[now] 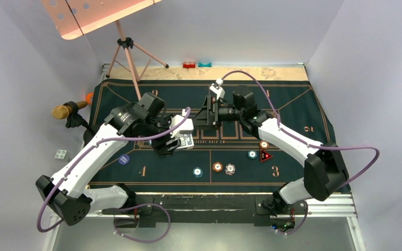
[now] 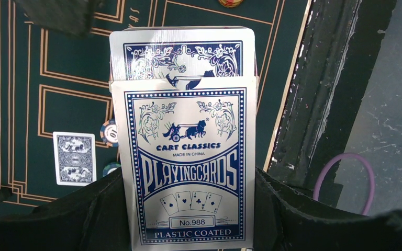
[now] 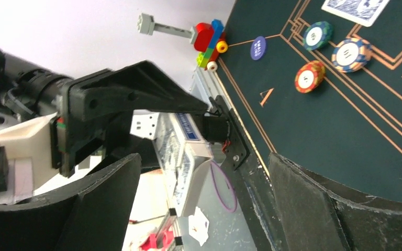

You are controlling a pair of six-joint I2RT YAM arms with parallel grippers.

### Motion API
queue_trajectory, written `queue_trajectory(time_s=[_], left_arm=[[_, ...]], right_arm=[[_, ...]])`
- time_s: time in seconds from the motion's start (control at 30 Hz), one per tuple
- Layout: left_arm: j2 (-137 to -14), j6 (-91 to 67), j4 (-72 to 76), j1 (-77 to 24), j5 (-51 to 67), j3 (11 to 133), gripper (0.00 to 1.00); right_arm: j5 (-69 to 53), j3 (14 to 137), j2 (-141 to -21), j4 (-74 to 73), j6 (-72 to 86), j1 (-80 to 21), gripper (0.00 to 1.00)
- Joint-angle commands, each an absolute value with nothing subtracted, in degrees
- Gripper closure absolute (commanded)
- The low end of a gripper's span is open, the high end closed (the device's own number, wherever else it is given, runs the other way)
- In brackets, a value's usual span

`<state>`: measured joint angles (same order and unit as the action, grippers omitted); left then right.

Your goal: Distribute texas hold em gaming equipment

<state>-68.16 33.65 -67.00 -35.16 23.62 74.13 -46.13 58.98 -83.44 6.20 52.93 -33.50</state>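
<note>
Clearly, card box reads "CART CLASSICS PLAYINGCARDS".

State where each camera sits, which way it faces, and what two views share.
Top external: above and behind, looking down at the mat; left arm and right arm show.
Left wrist: on the left arm, looking along the left hand at the card box it grips.
Right wrist: on the right arm, facing the left hand and mat past its own open fingers.
Shared: both wrist views show the card box.

Green felt mat on table
</note>
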Motion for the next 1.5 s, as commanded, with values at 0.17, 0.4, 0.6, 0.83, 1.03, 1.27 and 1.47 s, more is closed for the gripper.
queue_trajectory(time_s=[0.17,0.4,0.6,0.83,1.03,1.27,1.47], left_arm=[[-69.8,32.98,-64.27,-35.19,24.6,76.42,1.0],[-69.41,32.72,-64.12,-35.2,24.52,77.83,1.0],[-69.3,32.21,-63.6,-35.16,24.88,78.32,1.0],[-68.62,32.0,-63.77,-35.23,24.95,78.45,1.0],[-68.23,31.82,-63.91,-35.18,25.41,78.55,1.0],[-68.42,31.47,-63.91,-35.19,25.88,79.14,1.0],[-68.23,31.47,-64.08,-35.16,25.88,79.27,1.0]], right_arm=[[-51.22,59.89,-83.93,13.18,54.14,-38.29,0.03],[-53.27,59.81,-86.77,11.47,53.56,-38.32,0.1],[-54.4,58.79,-87.39,10.72,52.89,-38.32,0.26],[-54.12,57.09,-86.18,10.93,53.15,-37.59,0.4],[-53.89,54.54,-84.07,13.19,54.78,-36.29,0.44],[-53.87,53.19,-83.41,14.32,55.67,-36.09,0.48],[-53.67,52.01,-82.51,14.81,55.98,-35.34,0.53]])
